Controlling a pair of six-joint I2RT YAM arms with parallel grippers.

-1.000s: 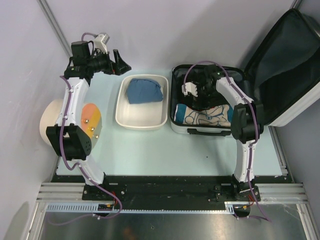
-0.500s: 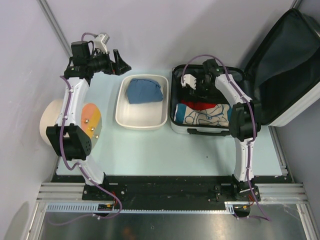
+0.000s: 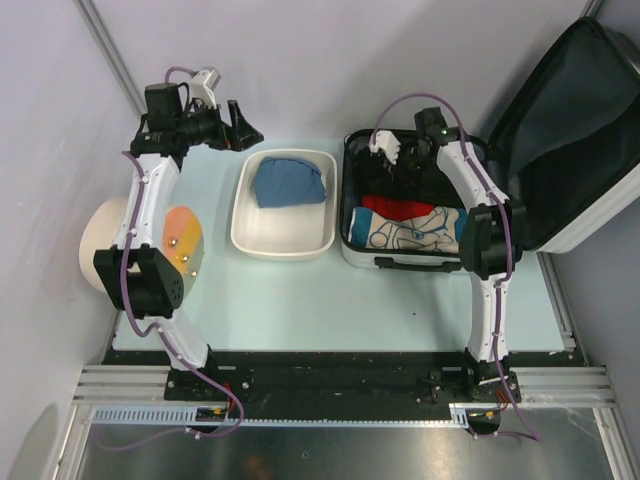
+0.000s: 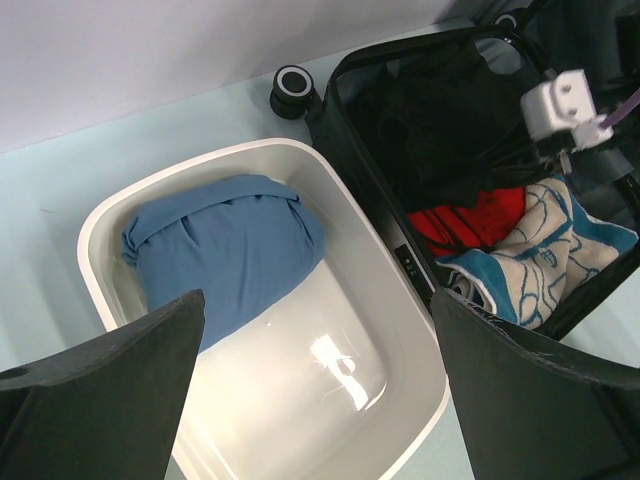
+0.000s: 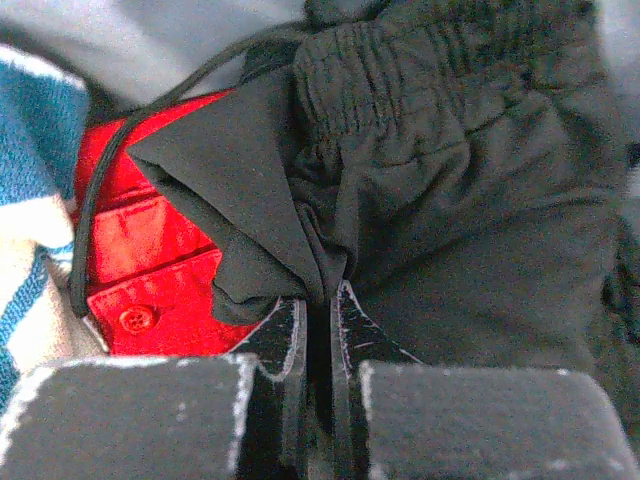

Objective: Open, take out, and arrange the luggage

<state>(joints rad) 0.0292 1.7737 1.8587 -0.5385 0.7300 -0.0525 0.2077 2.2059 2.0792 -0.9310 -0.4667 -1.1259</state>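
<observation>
The luggage (image 3: 395, 262) lies open at the table's right, its dark-lined lid (image 3: 570, 130) leaning back. Inside are a black garment (image 3: 408, 185), a red garment (image 3: 395, 207) and a blue-and-white patterned cloth (image 3: 415, 235). My right gripper (image 3: 403, 165) reaches into the back of the case. In the right wrist view it (image 5: 318, 300) is shut on a fold of the black garment (image 5: 440, 170), beside the red garment (image 5: 150, 270). My left gripper (image 3: 245, 128) hangs open, high at the back left; in its wrist view it (image 4: 318, 310) looks down over the tub and the luggage (image 4: 345, 150).
A cream tub (image 3: 245, 235) stands left of the case and holds a folded blue cloth (image 3: 288, 183). A cream cylinder with an orange end (image 3: 105, 235) lies at the far left. Grey walls close in at the back and sides.
My right gripper has moved from the middle of the case toward its back and has gone from open to shut on the black garment. The left arm has barely moved.
</observation>
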